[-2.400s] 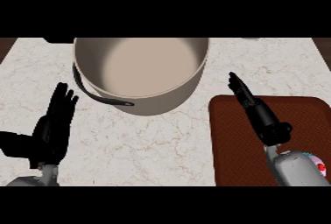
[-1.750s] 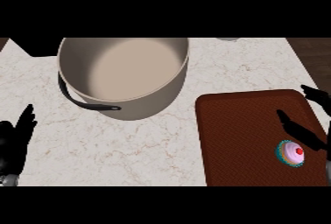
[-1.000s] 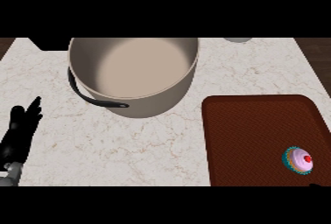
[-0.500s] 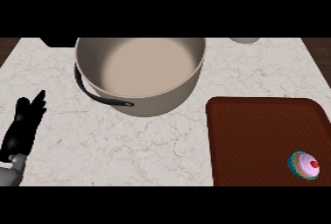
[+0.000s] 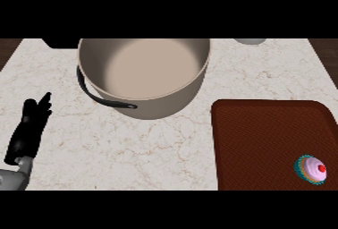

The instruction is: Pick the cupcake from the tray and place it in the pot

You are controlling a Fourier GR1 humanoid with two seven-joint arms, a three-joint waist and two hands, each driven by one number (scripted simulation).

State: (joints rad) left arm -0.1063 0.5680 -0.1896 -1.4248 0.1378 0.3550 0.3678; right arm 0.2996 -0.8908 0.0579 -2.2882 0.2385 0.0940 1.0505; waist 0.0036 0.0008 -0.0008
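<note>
A cupcake [image 5: 311, 169] with pink icing, a red cherry and a teal wrapper lies at the right edge of the brown tray [image 5: 264, 143]. The beige pot [image 5: 144, 74] with a black handle stands empty at the back centre of the counter. My left hand [image 5: 27, 132] shows at the lower left with its fingers straight and pointing away, holding nothing, well left of the pot. My right hand is out of the view.
A white object [image 5: 251, 40] sits at the back edge right of the pot, and a dark object [image 5: 61, 43] at the back left. Marble counter [image 5: 138, 152] lies bare between my left hand and the tray.
My right hand, earlier over the tray by the cupcake, has left the view. The left hand has moved a little at the lower left. The view has shifted slightly.
</note>
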